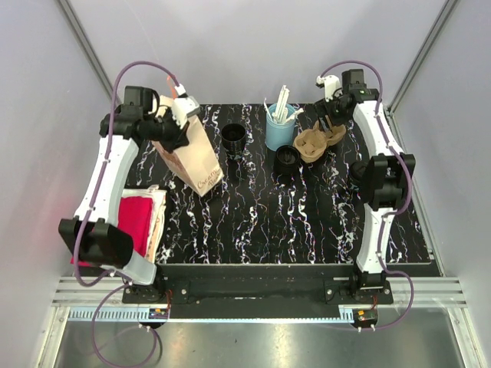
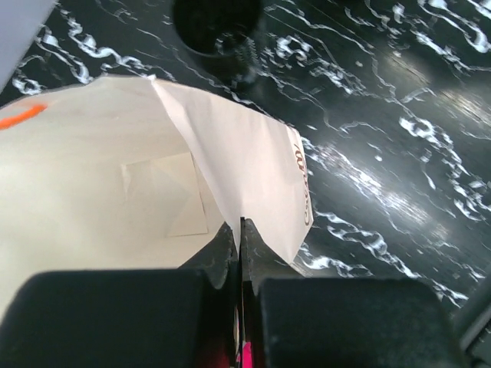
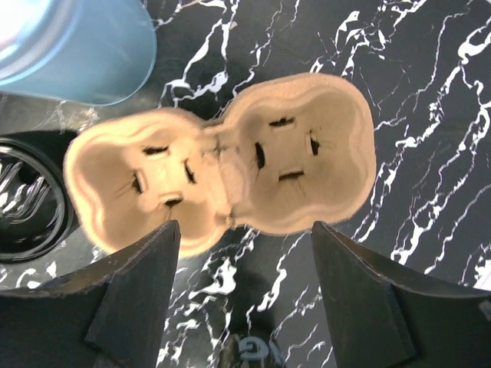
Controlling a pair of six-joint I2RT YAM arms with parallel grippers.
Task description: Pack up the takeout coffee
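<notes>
The takeout coffee (image 1: pixel 286 159), a small black cup with a black lid, stands in front of the light-blue cup, just left of the cardboard carrier; the right wrist view shows its lid (image 3: pixel 21 201) at the left edge. My right gripper (image 1: pixel 330 116) hovers open over the two-cup cardboard carrier (image 1: pixel 319 142), its fingers (image 3: pixel 134 299) spread just short of the carrier's near edge (image 3: pixel 222 172), nothing between them (image 3: pixel 245 230). My left gripper (image 1: pixel 173 129) is shut on the rim of the brown paper bag (image 1: pixel 193 159). In the left wrist view the jaws (image 2: pixel 242 227) pinch the bag's edge (image 2: pixel 253 176), and the bag's mouth gapes open.
A lidless black cup (image 1: pixel 233 138) stands right of the bag and shows at the top of the left wrist view (image 2: pixel 215 23). A light-blue cup (image 1: pixel 279 129) with white straws stands behind the coffee (image 3: pixel 77 46). A red cloth on pale napkins (image 1: pixel 143 218) lies at the left.
</notes>
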